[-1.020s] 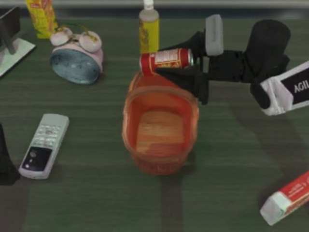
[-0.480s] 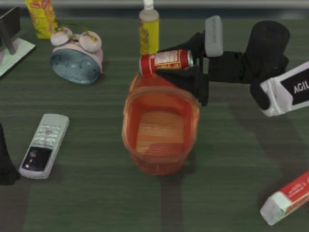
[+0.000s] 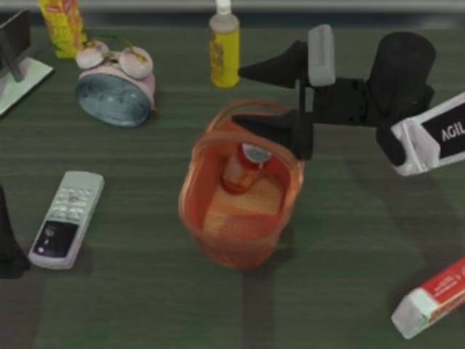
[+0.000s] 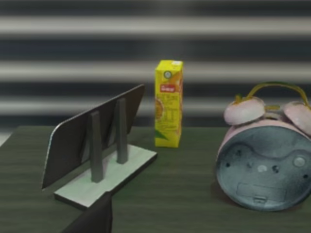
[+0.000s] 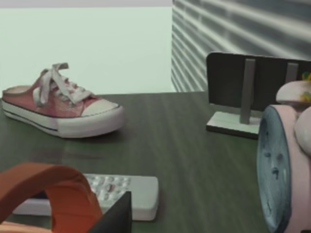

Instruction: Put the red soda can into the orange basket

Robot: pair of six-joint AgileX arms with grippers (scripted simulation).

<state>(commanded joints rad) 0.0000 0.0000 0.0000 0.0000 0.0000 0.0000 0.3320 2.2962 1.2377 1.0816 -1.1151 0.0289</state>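
A pink alarm clock (image 3: 116, 86), yellow carton (image 3: 63, 25), yellow bottle (image 3: 224, 47), grey remote (image 3: 67, 218) and red-and-white carton (image 3: 432, 297) sit on the desk (image 3: 131, 305).

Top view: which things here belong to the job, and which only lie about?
Job: small red cylindrical soda can, inside the large orange smooth basket; open right gripper above its rim.

Lying about: pink alarm clock, grey remote control, yellow bottle, yellow juice carton, red-and-white carton.
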